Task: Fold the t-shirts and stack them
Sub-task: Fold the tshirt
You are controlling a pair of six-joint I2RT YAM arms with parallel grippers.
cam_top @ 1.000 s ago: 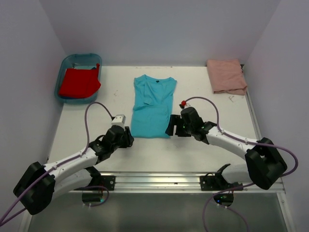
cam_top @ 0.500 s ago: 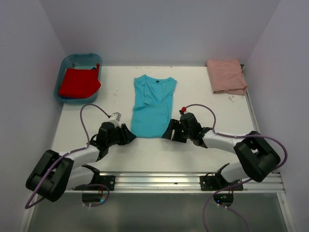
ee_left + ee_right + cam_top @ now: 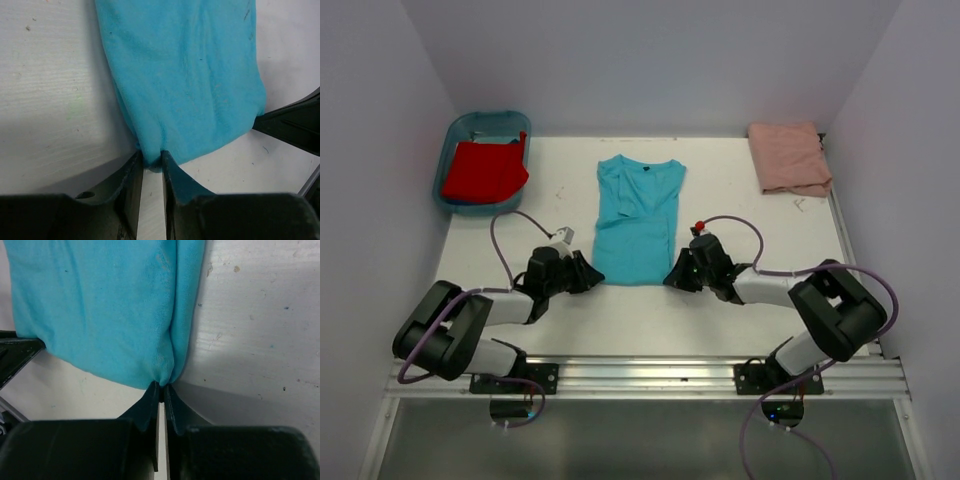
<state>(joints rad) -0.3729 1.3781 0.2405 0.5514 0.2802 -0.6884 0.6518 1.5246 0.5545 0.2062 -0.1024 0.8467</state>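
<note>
upper left, the red shirt [image 3: 483,172] sits in a blue tub [image 3: 456,130]. the left gripper [image 3: 591,279] pinches the lower left corner of the turquoise shirt [image 3: 633,225], which lies flat at centre. the right gripper [image 3: 671,279] pinches its lower right corner. the pink shirt [image 3: 789,157] lies folded upper right.

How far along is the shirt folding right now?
Done: the pink shirt lies folded at the far right corner. In hand: the left tool and right tool each pinch a near hem corner of the turquoise shirt, sides folded in. Left: folding it, the red shirt in the blue tub, and stacking.
</note>
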